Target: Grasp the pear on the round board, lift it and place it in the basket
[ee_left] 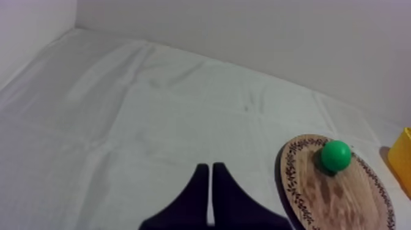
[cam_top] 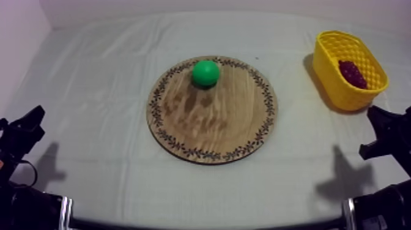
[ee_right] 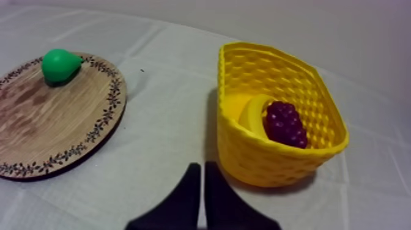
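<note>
1. left gripper (ee_left: pixel 210 166) sits low at its side, black fingers pressed together into a narrow wedge over bare cloth (ee_left: pixel 122 122), holding nothing.
2. right gripper (ee_right: pixel 200 165) is likewise closed and empty, pointing at the gap between board and basket.
3. pear (cam_top: pixel 206 73) lies on the wooden board (cam_top: pixel 214 131), near its far rim, well apart from both grippers.
4. yellow basket (ee_right: pixel 244 153) stands at the right side, near the board, holding a bunch of grapes (ee_right: pixel 285 124) and what looks like a banana (ee_right: pixel 254 113).
5. judgement: the pear is probably light, hard, smooth plastic, so it may roll or slip. spreading the fingers first and gripping across its wide belly seems safest. the right arm is nearer the basket.
</note>
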